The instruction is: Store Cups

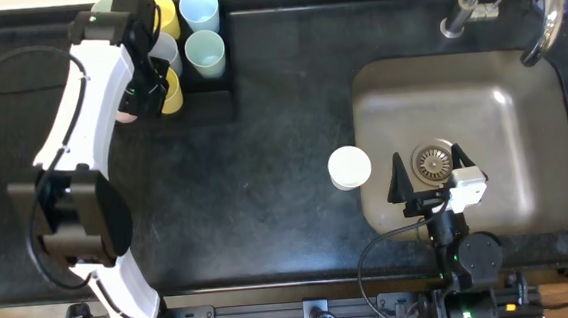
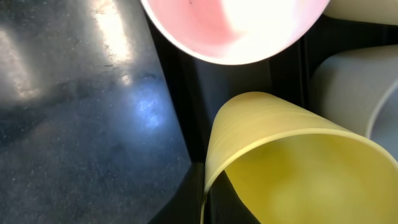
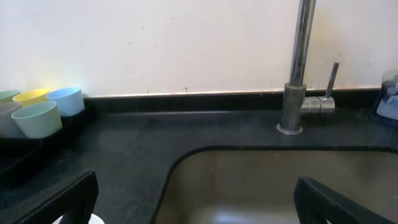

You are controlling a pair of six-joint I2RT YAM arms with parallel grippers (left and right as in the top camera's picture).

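Cups stand in tray; white cup beside sink.

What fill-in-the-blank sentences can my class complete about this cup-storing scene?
1. The lone cup at the left rim of the sink is ____ in colour.
2. The right claw, over the sink, has its fingers ____.
3. The stored cups stand in a black ____ on the counter.

Missing words: white; open; tray.
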